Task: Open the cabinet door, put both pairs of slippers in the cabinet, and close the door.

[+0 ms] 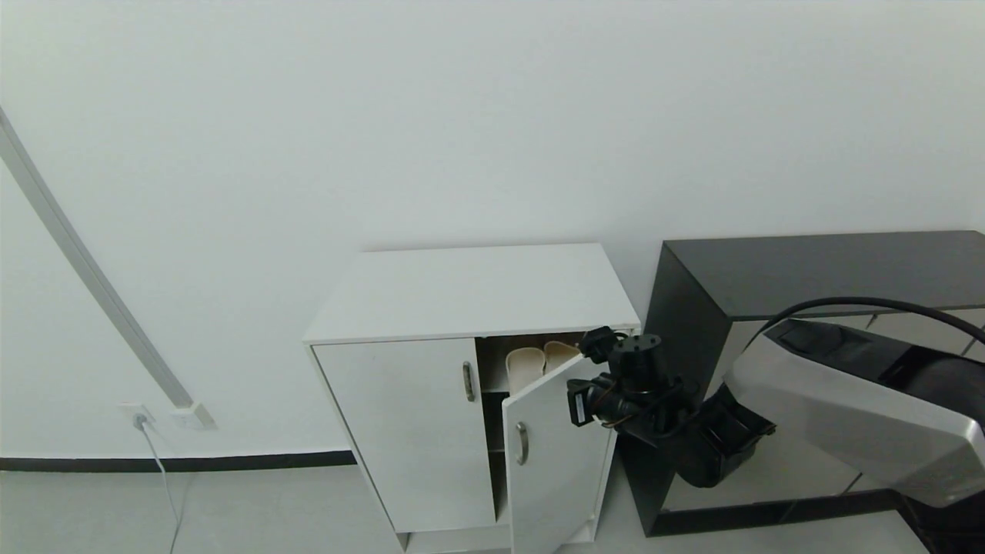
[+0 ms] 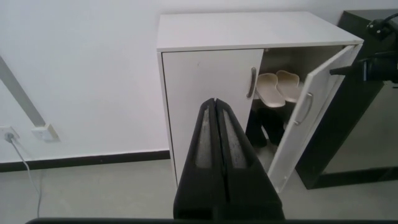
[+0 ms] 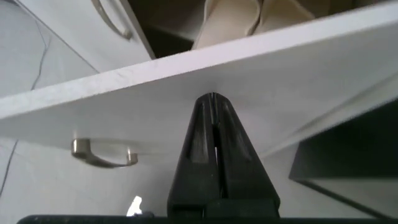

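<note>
The white cabinet (image 1: 469,292) has its left door (image 1: 408,431) closed and its right door (image 1: 550,462) standing partly open. A beige pair of slippers (image 1: 539,362) lies on the upper shelf, and a dark pair (image 2: 264,127) stands on the shelf below. My right gripper (image 1: 596,344) is shut, and its tips (image 3: 213,102) press on the outer face of the right door (image 3: 280,74) near the top edge, above the handle (image 3: 102,155). My left gripper (image 2: 215,109) is shut and holds nothing, well back from the cabinet (image 2: 249,31).
A black cabinet (image 1: 808,269) with a mirrored front stands close to the white cabinet's right side. A wall socket with a grey cable (image 1: 138,419) and a slanted conduit (image 1: 77,254) are on the wall at left. Bare floor (image 1: 231,515) lies left of the cabinet.
</note>
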Robot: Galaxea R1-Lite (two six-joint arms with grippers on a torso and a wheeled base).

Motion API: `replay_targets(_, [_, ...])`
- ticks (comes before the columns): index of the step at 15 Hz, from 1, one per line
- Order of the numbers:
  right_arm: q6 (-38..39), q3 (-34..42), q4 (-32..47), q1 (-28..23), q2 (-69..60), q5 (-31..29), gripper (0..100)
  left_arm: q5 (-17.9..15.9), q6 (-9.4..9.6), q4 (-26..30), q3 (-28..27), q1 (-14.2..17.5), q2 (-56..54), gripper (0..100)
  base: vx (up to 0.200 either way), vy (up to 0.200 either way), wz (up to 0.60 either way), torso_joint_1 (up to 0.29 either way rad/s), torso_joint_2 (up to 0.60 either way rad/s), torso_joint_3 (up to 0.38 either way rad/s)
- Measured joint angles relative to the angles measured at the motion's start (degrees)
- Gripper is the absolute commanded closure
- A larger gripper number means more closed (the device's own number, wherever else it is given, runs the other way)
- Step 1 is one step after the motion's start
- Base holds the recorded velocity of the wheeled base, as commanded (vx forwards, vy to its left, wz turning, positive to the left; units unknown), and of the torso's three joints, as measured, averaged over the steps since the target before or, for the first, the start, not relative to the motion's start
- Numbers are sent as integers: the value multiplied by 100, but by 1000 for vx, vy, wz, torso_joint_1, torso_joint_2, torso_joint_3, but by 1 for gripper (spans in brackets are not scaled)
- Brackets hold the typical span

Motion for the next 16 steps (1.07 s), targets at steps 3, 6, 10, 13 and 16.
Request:
replay_targets(3, [1, -226, -17, -5, 111, -5, 100, 4, -22, 0, 0, -2, 0, 100, 0, 0, 0, 0, 0, 0])
replay_targets(6, [-2, -345, -197, -5, 205, -5, 100, 4, -22, 0, 0, 0, 0, 100, 0, 0, 0, 0, 0, 0])
replay_targets(10, [-7, -534, -446, -50, 408, -10, 100, 0, -22, 0, 0, 0, 0, 100, 0, 0, 0, 0, 0, 0])
replay_targets(13, [-7, -730, -488, -105, 552, -13, 100, 0, -24, 0, 0, -2, 0, 100, 0, 0, 0, 0, 0, 0])
replay_targets(16, [-7, -945, -488, -145, 695, -13, 100, 0, -24, 0, 0, 0, 0, 100, 0, 0, 0, 0, 0, 0])
